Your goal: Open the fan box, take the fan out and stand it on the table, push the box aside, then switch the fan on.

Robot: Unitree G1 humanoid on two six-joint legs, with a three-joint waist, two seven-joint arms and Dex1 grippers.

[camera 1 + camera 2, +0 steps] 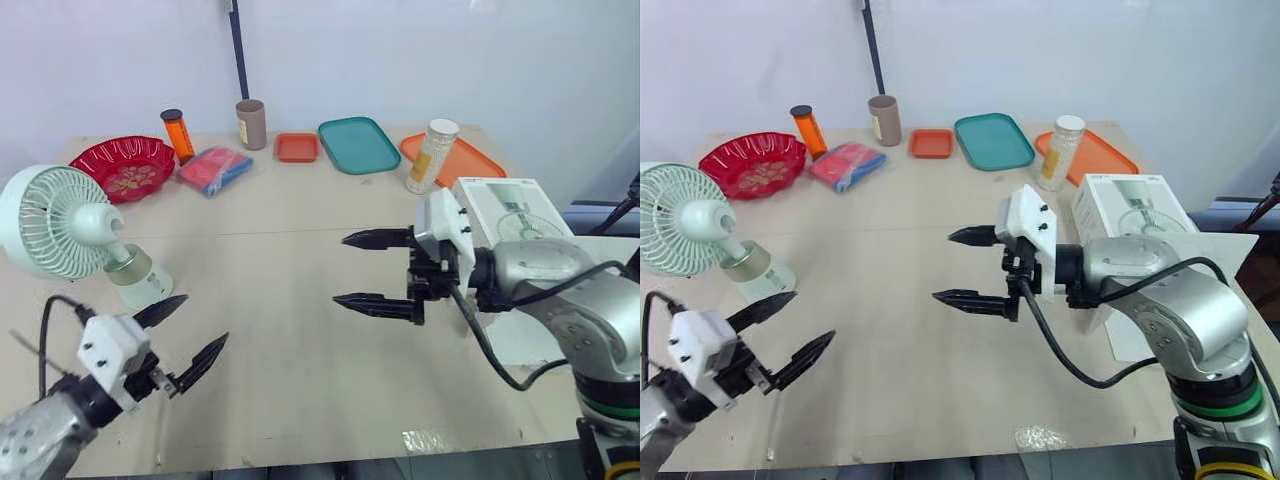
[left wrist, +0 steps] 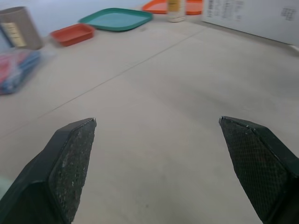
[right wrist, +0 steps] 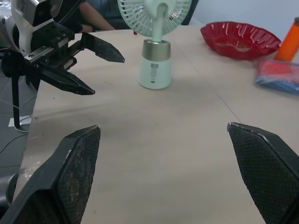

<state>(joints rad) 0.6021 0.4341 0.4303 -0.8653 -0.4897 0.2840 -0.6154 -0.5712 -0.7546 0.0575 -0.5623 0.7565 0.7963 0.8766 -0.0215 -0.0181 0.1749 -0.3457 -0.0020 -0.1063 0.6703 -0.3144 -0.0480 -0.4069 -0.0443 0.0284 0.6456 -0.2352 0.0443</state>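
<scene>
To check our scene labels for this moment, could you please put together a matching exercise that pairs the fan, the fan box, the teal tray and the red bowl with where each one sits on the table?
Things:
1. fan
2. fan box
3. teal tray
4. red bowl

Places on the table:
A. far edge, near the middle
B. robot's right side, lying flat
C. far left corner
D. robot's left side, standing upright

Pairs: 1-D, 2-B, 3-A, 4-C.
</scene>
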